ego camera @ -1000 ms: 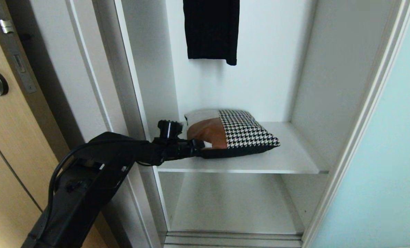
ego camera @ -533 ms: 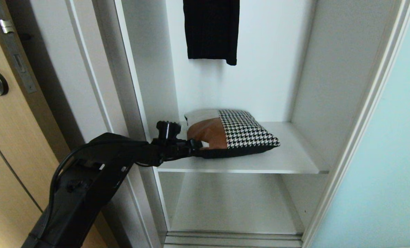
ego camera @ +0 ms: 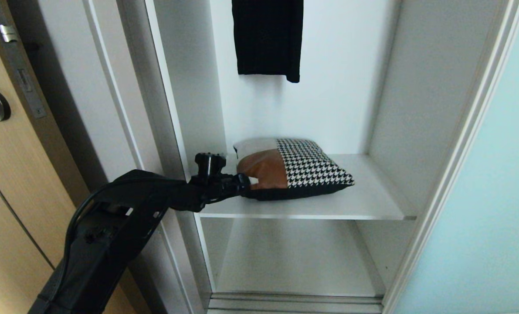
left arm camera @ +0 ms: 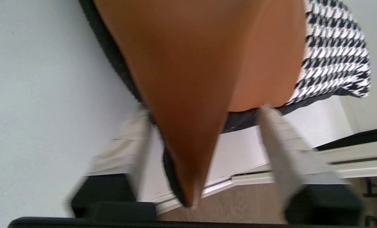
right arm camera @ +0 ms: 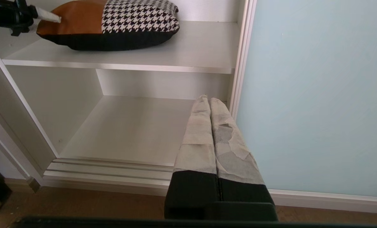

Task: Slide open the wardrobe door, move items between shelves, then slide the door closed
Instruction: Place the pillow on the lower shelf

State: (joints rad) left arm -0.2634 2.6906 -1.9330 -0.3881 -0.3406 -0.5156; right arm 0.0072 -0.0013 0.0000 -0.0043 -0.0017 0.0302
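Observation:
The cushion (ego camera: 294,168), houndstooth, tan leather and white with black edging, lies on the upper shelf (ego camera: 372,196) of the wardrobe. My left gripper (ego camera: 246,181) is at its near left corner. In the left wrist view the gripper (left arm camera: 203,110) is open, one pale finger (left arm camera: 280,139) on each side of the tan corner (left arm camera: 188,95), with a gap at both sides. The lower shelf (ego camera: 294,257) is bare. The wardrobe stands open, with a pale blue wall at the right. My right gripper (right arm camera: 207,98) is shut and empty, low before the lower shelf (right arm camera: 128,126) beside the wall (right arm camera: 318,95).
A black garment (ego camera: 268,37) hangs above the cushion at the back. A light-brown wooden door (ego camera: 6,174) with a lock plate stands at the left. The wardrobe's left post (ego camera: 172,131) is close to my left arm. The floor track (ego camera: 294,303) runs along the bottom.
My left gripper has shifted slightly left at the cushion's corner. The cushion has not moved.

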